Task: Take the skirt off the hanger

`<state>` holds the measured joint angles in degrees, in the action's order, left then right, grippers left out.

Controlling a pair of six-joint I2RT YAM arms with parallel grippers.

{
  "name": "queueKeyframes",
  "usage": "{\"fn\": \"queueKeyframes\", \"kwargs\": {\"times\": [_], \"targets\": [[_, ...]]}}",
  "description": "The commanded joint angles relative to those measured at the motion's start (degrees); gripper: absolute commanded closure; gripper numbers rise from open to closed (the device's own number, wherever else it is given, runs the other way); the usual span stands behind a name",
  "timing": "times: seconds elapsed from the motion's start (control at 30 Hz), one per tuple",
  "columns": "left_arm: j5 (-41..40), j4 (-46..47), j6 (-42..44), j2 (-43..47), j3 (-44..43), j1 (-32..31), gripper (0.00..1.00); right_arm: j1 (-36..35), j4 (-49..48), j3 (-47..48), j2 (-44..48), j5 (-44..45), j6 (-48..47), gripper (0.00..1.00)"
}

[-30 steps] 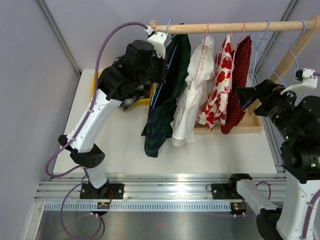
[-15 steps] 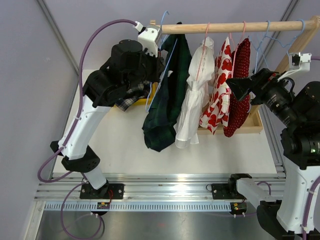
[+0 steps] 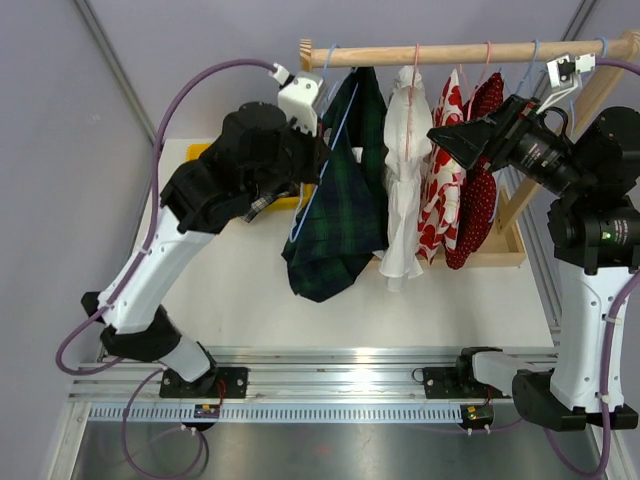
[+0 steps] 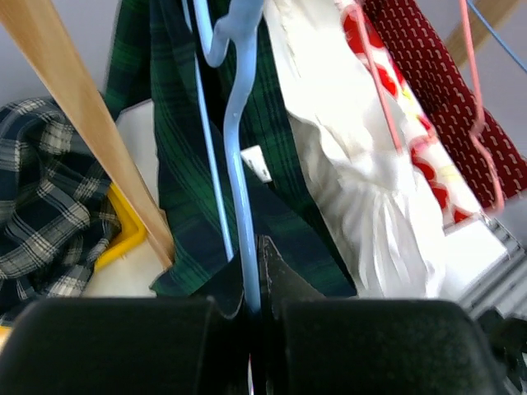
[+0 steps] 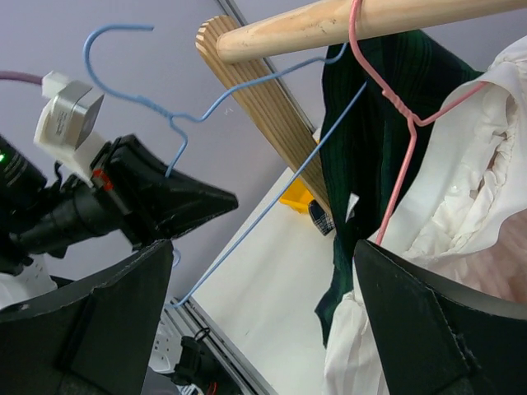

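Note:
The dark green plaid skirt hangs on a light blue wire hanger at the left end of the wooden rail. My left gripper is shut on one arm of the hanger, below its neck, with the skirt just beyond its fingertips. In the right wrist view the blue hanger has its hook left of the rail's end. My right gripper is open and empty, level with the hanging garments, its fingers wide apart and facing the skirt.
A white garment on a pink hanger, a red-and-white one and a red dotted one hang further right. A wooden rack post, a yellow bin with checked cloth, and a wooden tray stand behind.
My left arm has moved the blue hanger a little; the skirt swung with it. My right arm has risen and moved left towards the garments.

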<state>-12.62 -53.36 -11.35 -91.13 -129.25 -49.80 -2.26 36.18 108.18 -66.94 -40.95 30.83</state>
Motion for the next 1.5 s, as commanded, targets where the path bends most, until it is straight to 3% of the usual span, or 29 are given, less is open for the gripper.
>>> {"fn": "queueKeyframes", "kwargs": {"times": [0.0,0.2,0.3,0.5,0.6,0.7,0.8,0.83,0.93,1.0,1.07,1.13,1.2,1.3,1.33,1.4,1.43,1.47], "targets": [[-4.8,14.3,1.6,11.3,6.4,-5.0,1.00,-0.3,-3.8,-0.1,0.1,-2.9,0.7,0.01],[-11.7,13.4,-3.9,23.7,22.6,-12.8,1.00,-0.3,-3.7,-5.2,2.6,-2.8,0.2,0.01],[-15.8,13.1,-7.2,30.3,32.5,-20.5,1.00,-0.3,-6.2,-11.2,5.4,-3.7,1.2,0.01],[-25.1,-1.3,-14.6,31.7,40.7,-29.4,1.00,-0.4,-7.8,-17.2,9.0,-5.9,0.6,0.01],[-29.8,-8.1,-17.5,29.1,38.9,-37.4,1.00,-0.4,-3.9,-16.7,9.4,-2.9,-1.9,0.00],[-33.7,-16.3,-21.5,25.1,31.5,-41.9,1.00,-0.4,-2.5,-16.2,9.3,-2.0,-2.3,0.01],[-36.0,-31.9,-28.9,17.9,17.2,-42.5,1.00,-0.4,-2.3,-17.1,10.7,-2.4,-1.9,0.01],[-35.1,-35.4,-27.2,16.4,14.9,-42.6,1.00,-0.3,-2.1,-17.8,11.1,-2.3,-1.9,0.00],[-34.8,-35.2,-29.4,16.0,16.4,-42.9,1.00,-0.3,-1.9,-19.8,12.9,-5.0,-2.1,0.00],[-31.5,-32.9,-28.7,17.6,22.1,-43.0,1.00,-0.4,-2.7,-21.5,13.5,-8.3,-1.5,0.01],[-17.8,-23.4,-24.4,19.6,27.9,-43.0,1.00,-0.9,-1.3,-23.3,12.6,-12.0,-2.5,0.01],[-12.4,-18.8,-21.2,20.0,31.9,-44.7,1.00,-2.6,2.6,-22.9,10.8,-11.6,-4.7,0.01],[-12.4,-18.7,-20.5,19.6,30.2,-46.8,1.00,-7.0,6.6,-22.0,9.3,-8.3,-9.2,0.00],[-5.5,-12.4,-15.0,23.0,31.7,-47.3,1.00,-12.1,12.3,-18.5,6.7,3.1,-14.2,0.00],[-6.5,-12.5,-14.5,23.7,30.1,-47.3,1.00,-13.4,13.6,-16.4,5.9,7.2,-15.5,0.01],[-12.3,-21.3,-17.5,22.0,25.0,-47.1,1.00,-18.8,17.7,-13.9,3.3,15.8,-18.4,0.01],[-13.3,-23.7,-18.1,19.4,18.1,-47.1,1.00,-21.4,18.7,-13.4,2.6,19.7,-19.4,0.00],[-11.0,-24.3,-16.8,18.9,16.6,-47.2,1.00,-24.3,19.5,-13.3,1.6,24.2,-20.4,0.01]]}}
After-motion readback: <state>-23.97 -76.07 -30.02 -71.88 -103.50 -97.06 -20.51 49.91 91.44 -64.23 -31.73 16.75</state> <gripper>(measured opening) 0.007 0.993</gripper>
